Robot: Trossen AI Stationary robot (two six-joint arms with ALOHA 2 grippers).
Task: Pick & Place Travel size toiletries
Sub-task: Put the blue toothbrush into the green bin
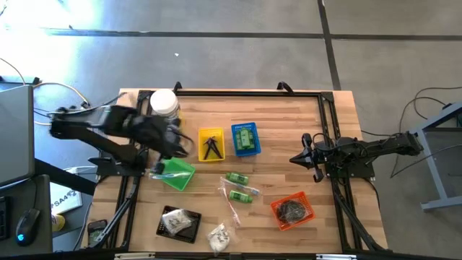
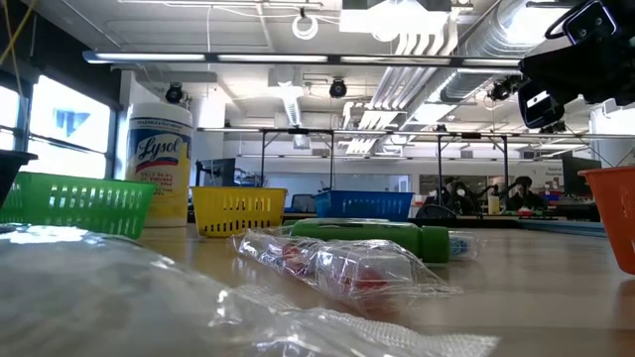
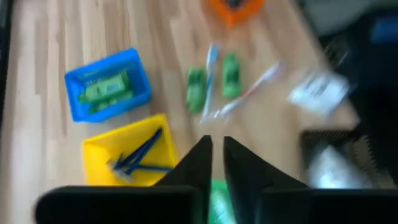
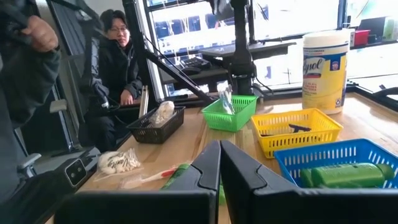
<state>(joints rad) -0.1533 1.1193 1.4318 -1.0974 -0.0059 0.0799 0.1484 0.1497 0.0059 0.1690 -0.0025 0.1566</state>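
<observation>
A crumpled clear packet lies closest to the low view, at the front edge of the tabletop, with the black tray and a clear packet with white contents beside it and the orange basket toward the front right corner. Just behind, mid-tabletop, two green tubes and a long thin clear packet sit loose, apparently not yet sorted. Farther back stand the green basket near the left edge, the yellow basket holding small black pieces, and the blue basket with green tubes inside, so the sorting looks partly done. The left tool hovers between the green and yellow baskets, fingers together on nothing. The right tool waits by the right edge, likewise closed and empty. A Lysol jar marks the rear left corner. Beyond the wooden surface lies a bright workshop, where a seated person watches.
</observation>
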